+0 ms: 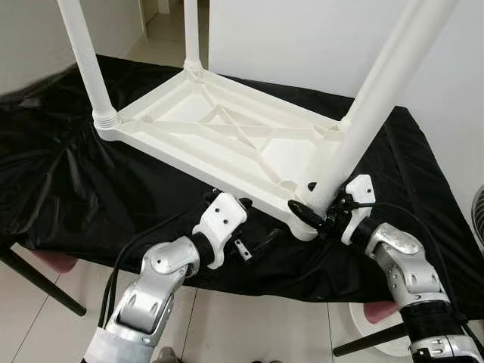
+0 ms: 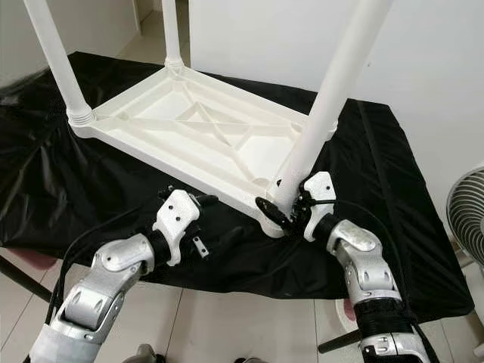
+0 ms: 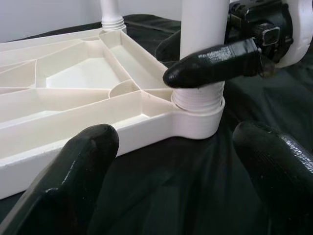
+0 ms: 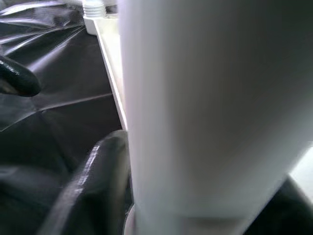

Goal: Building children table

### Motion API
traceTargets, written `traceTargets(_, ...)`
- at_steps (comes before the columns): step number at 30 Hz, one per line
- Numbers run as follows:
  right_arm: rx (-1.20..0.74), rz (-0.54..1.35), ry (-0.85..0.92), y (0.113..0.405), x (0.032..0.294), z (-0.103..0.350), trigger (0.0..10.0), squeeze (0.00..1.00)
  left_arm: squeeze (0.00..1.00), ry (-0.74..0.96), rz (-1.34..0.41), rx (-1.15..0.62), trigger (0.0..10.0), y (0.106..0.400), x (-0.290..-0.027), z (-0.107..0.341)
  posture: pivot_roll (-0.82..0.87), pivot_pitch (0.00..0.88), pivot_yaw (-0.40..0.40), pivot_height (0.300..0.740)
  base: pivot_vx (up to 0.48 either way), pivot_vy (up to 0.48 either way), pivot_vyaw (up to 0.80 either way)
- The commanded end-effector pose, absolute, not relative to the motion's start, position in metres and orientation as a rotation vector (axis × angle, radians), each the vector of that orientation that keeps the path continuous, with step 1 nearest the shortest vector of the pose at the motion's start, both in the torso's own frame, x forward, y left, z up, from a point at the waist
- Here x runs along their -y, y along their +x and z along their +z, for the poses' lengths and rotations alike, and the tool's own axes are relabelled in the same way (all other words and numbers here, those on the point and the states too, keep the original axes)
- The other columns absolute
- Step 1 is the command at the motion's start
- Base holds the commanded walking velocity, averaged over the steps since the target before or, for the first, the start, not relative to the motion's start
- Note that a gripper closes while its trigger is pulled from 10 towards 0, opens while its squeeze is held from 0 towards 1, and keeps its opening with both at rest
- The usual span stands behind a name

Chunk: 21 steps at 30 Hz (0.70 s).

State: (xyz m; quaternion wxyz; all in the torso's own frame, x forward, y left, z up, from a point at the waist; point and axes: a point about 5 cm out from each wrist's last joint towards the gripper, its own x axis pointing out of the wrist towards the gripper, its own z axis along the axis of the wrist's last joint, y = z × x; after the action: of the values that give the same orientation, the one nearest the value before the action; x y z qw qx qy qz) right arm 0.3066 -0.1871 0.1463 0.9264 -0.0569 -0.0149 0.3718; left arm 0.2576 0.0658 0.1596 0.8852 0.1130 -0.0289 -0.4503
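I see a glossy black cloth (image 1: 68,189) over the surface, ribbed white plastic tabletop (image 1: 227,136) inverted; right gripper (image 1: 318,213) clamps the near leg (image 1: 370,106), left gripper (image 1: 253,246) gapes empty.

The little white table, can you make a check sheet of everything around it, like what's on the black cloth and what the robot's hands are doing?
Surface: black cloth spread over the worktop, wrinkled.
Job's things: white tabletop lies upside down on the cloth; four legs stand up from its corners, near-right leg among them.
Clutter: nothing seen.
Grippers: right gripper shut on the near-right leg just above its threaded base; left gripper open, apart from the tabletop's near edge, holding nothing.
Cables: black cable loops along the left arm.
Surroundings: white wall, tiled floor, fan at the right.
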Motion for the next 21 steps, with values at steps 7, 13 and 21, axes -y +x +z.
traceTargets(7, 0.011, 0.771, -0.063, 0.308, 0.19, 0.141, 0.0, 0.0, 0.0, 0.238, -0.885, 0.056, 10.0, 0.254, -0.068, 0.16, 0.15, 0.073, -0.08, 0.74, 0.0, 0.0, 0.0)
traceTargets(13, 0.022, 0.677, -0.052, 0.308, 0.189, 0.139, 10.0, 0.0, 0.0, 0.235, -0.885, 0.056, 10.0, 0.254, -0.067, 0.161, 0.15, 0.073, -0.08, 0.74, 0.0, 0.0, 0.0)
traceTargets(21, 0.04, 0.476, -0.03, 0.309, 0.179, 0.138, 10.0, 0.0, 0.0, 0.226, -0.87, 0.038, 10.0, 0.255, -0.066, 0.155, 0.13, 0.075, -0.081, 0.74, 0.0, 0.0, 0.0)
